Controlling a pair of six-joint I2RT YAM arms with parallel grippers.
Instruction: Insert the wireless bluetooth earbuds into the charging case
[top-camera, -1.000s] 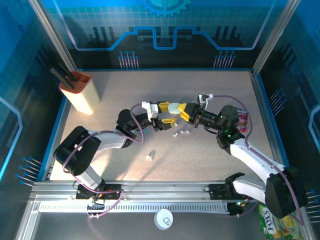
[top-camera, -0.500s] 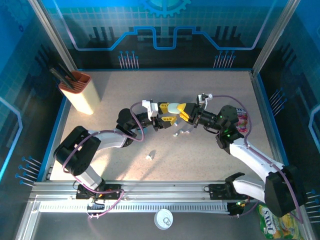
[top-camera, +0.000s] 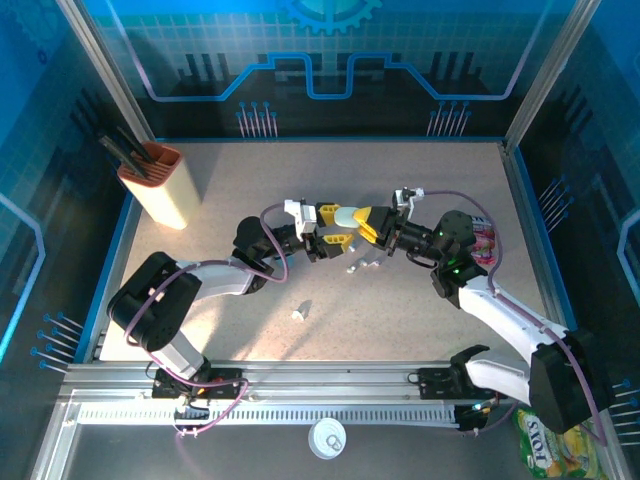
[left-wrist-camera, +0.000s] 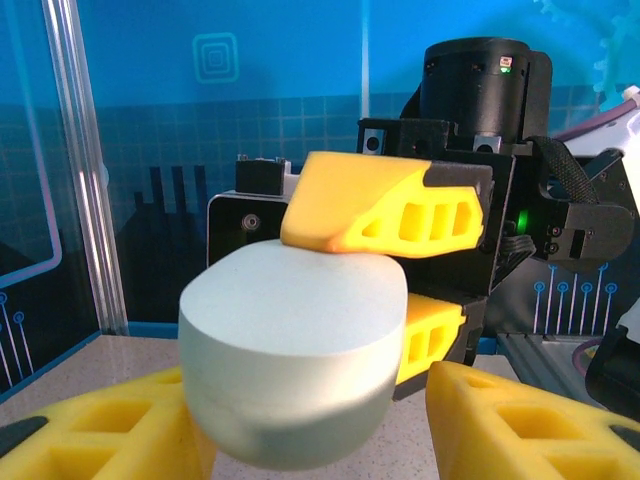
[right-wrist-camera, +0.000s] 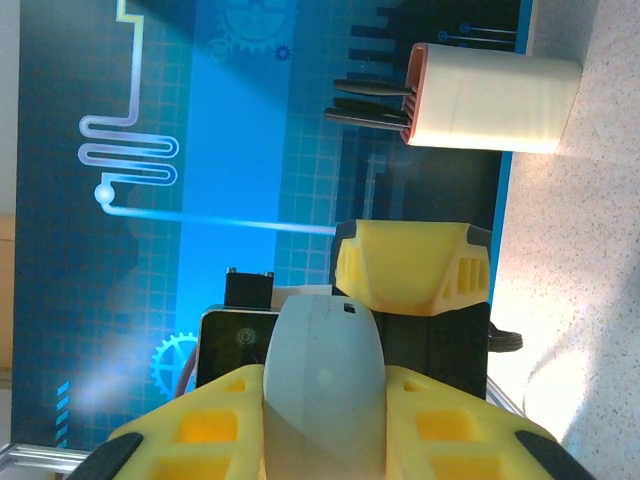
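1. Earbuds (top-camera: 353, 267) lie loose on the table (top-camera: 450, 180) near the hands; too tiny to tell which way they point.
2. Right hand (top-camera: 360, 220) clamps the pale case (top-camera: 346, 214), lid looks shut.
3. Left hand (top-camera: 337, 227) sits open around it.

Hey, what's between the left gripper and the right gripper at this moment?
A pale rounded charging case, clamped by the right gripper; the top external view and both wrist views show it.

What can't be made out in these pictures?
- Case inside: hidden by its own shell in both wrist views.
- Earbuds, which way they lie: too small in top view.
- Holder contents: dark and tiny in top view.
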